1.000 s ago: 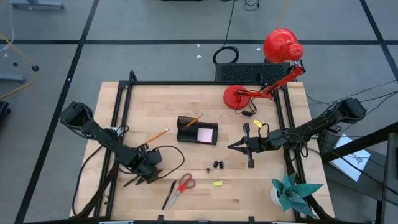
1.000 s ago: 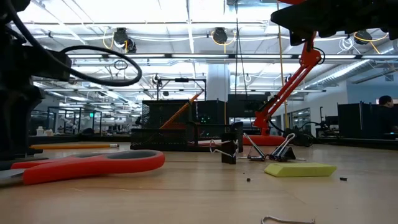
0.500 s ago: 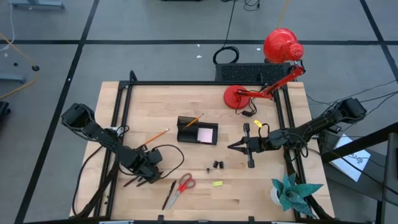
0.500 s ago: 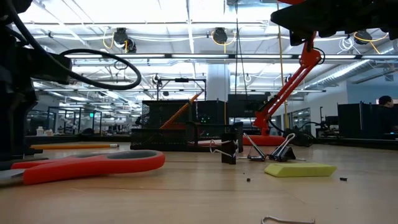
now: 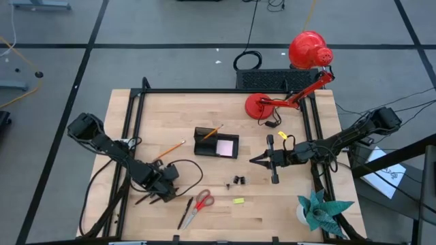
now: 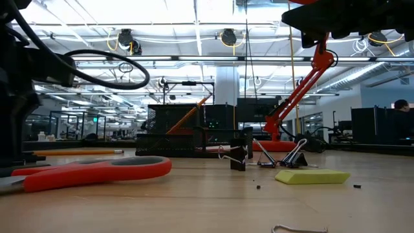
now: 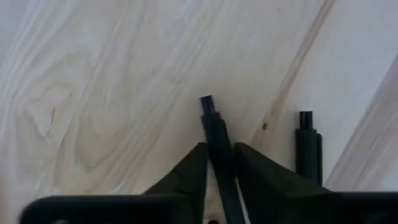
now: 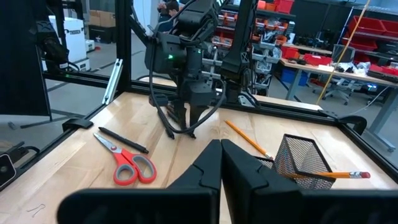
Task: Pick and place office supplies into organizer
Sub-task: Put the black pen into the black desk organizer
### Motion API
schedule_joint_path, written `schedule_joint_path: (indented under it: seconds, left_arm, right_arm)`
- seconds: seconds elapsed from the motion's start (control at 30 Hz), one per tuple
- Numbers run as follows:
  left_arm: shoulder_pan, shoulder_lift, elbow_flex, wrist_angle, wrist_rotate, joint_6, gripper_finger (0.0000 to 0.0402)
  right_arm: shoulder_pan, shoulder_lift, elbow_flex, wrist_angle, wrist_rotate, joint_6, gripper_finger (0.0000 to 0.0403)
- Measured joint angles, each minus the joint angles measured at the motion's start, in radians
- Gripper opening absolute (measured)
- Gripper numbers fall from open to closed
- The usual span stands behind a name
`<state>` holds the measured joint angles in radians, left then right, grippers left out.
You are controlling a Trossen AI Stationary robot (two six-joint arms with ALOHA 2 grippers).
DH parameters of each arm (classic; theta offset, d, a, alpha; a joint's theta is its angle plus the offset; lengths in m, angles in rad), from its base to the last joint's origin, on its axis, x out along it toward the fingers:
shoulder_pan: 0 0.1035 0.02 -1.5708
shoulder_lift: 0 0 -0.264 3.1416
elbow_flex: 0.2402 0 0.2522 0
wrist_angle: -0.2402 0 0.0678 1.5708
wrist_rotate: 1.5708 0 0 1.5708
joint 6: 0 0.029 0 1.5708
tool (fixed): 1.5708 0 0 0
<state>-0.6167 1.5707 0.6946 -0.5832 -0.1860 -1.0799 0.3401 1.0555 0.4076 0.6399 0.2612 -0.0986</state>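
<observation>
The left gripper [image 5: 168, 182] is seen low over the wooden table [image 5: 286, 204], near the left front corner, with its fingers [image 7: 186, 177] closed on a black pen [image 7: 214, 149] that is pinched between them and lies against the wood. A second black pen [image 7: 308, 146] lies just beside the held one, parallel to it and untouched. Just to the right of this gripper, the red-handled scissors [image 5: 198, 203] lie flat on the table, with another black pen [image 5: 185, 212] touching or nearly touching their blades. Farther from the gripper, toward the middle of the table, an orange pencil [image 5: 172, 147] lies loose on the wood, and beyond it the organizer [image 5: 216, 143] stands with a pink sticky-note pad [image 5: 225, 146] in one compartment and a second orange pencil [image 5: 210, 131] leaning out of its mesh cup. The right gripper [image 5: 255, 160] is held above the table to the right of the organizer, its fingers [image 8: 239, 165] pressed together with nothing between them. In front of that gripper, two black clips [image 5: 238, 180] sit close together, and a small yellow piece [image 5: 238, 201] lies a little nearer the front edge.
</observation>
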Motion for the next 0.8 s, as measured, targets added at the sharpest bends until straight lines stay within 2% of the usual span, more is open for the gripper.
schedule_joint_path:
  seconds: [0.13, 0.23, 0.57, 0.73, 0.8]
  left_arm:
    - [0.000, 0.000, -0.001, 0.010, -0.001, 0.025, 0.0034]
    - [0.000, 0.000, -0.001, 0.011, -0.001, 0.040, 0.0016]
    - [-0.001, -0.003, 0.029, 0.029, -0.076, 0.182, 0.0030]
    - [0.011, -0.046, 0.059, 0.068, -0.233, 0.268, 0.0014]
    - [0.019, -0.069, 0.060, 0.099, -0.261, 0.314, 0.0012]
  right_arm:
    - [0.000, 0.000, 0.000, 0.000, 0.000, 0.000, 0.0004]
    - [0.000, 0.000, 0.000, 0.000, 0.000, 0.000, 0.0002]
    - [0.000, 0.000, 0.000, 0.000, -0.001, 0.000, 0.0002]
    - [0.000, 0.000, 0.000, 0.000, 0.000, 0.000, 0.0002]
    - [0.000, 0.000, 0.000, 0.002, 0.000, 0.000, 0.0003]
